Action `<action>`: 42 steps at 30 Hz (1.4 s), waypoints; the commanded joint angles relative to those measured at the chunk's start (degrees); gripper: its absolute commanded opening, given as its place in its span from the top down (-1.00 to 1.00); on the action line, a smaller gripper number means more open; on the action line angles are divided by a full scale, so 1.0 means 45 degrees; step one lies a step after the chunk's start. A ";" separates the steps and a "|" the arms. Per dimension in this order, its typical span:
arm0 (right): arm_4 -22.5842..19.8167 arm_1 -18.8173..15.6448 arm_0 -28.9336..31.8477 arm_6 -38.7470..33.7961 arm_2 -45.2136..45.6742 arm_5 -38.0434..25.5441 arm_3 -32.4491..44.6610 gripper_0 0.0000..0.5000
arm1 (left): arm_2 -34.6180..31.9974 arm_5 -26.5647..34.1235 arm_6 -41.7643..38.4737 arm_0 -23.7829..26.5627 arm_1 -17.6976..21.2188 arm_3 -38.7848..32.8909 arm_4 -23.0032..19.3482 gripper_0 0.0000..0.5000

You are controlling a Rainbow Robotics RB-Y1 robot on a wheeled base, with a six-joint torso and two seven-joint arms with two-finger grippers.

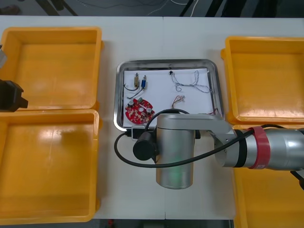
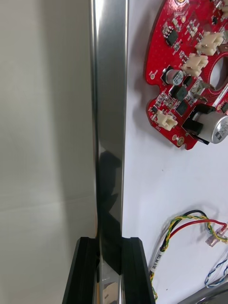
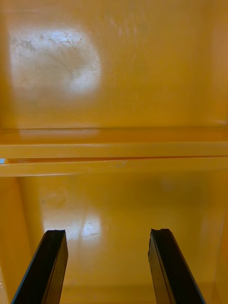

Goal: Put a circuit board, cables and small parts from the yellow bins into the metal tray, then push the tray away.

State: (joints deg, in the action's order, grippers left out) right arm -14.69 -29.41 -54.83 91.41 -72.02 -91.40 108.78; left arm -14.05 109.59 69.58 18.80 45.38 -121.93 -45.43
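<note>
Half covering the metal tray's [image 1: 166, 62] lower rim at centre frame, pinching it in the right gripper [image 2: 110, 247]; carrying red circuit board [image 1: 139, 110] lower left inside, blue-and-white cable [image 1: 190, 84] upper right, small metal parts [image 1: 140, 81] upper left; hovering the left gripper [image 3: 108, 232], spread, over yellow bins [image 1: 52, 29] at frame left.

White table [image 1: 190, 42] takes up most of the front view; bright, w/ soft shadows only. A thin seam [image 1: 163, 38] runs down from its far edge at upper centre. Beyond that edge, along the top of frame, is a strip of dark floor [image 1: 266, 7]. Pale wires [image 1: 161, 8] lie at top centre, dark slanted bars [image 1: 51, 5] at upper left & upper right. Narrow dark strip along bottom edge too.
</note>
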 commanded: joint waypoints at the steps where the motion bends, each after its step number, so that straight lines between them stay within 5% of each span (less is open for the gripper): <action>1: 0.0179 0.0149 -0.0822 0.0565 0.0106 0.0389 -0.0112 1.00 | -0.0375 0.0092 0.0944 -0.0213 -0.0123 -0.0384 -0.0041 -1.00; 42: 0.0335 -0.0026 -0.2170 0.1619 0.0653 0.4296 -0.3784 1.00 | -0.0375 0.0092 0.0944 -0.0213 -0.0123 -0.0384 -0.0041 -1.00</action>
State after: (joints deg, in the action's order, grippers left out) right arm -13.83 -29.41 -61.99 95.53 -71.73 -73.10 92.76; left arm -14.05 109.59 69.58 18.80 45.36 -121.94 -45.44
